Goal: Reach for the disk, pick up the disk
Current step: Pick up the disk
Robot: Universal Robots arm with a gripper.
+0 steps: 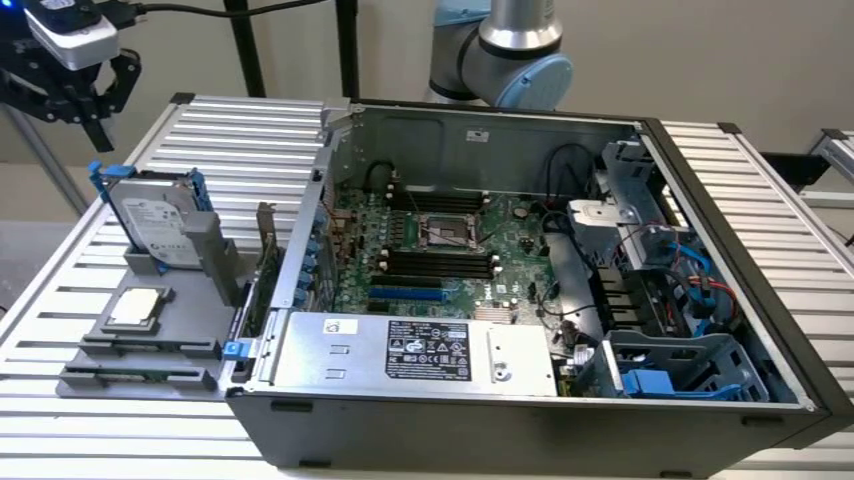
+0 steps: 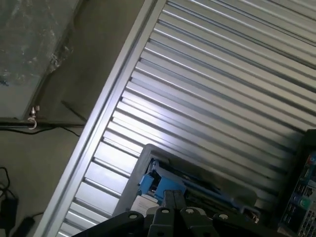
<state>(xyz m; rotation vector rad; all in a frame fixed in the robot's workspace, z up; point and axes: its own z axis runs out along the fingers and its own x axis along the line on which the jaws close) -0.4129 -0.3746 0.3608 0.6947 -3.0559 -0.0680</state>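
Disk (image 1: 156,222) (image 2: 148,181): silver-grey hard drive, white printed label facing outward, bright blue plastic carrier framing its edges. Stands on edge, leaning slightly back, slotted in the grey stand (image 1: 200,300), at the exterior view's left of the open computer case (image 1: 534,415).
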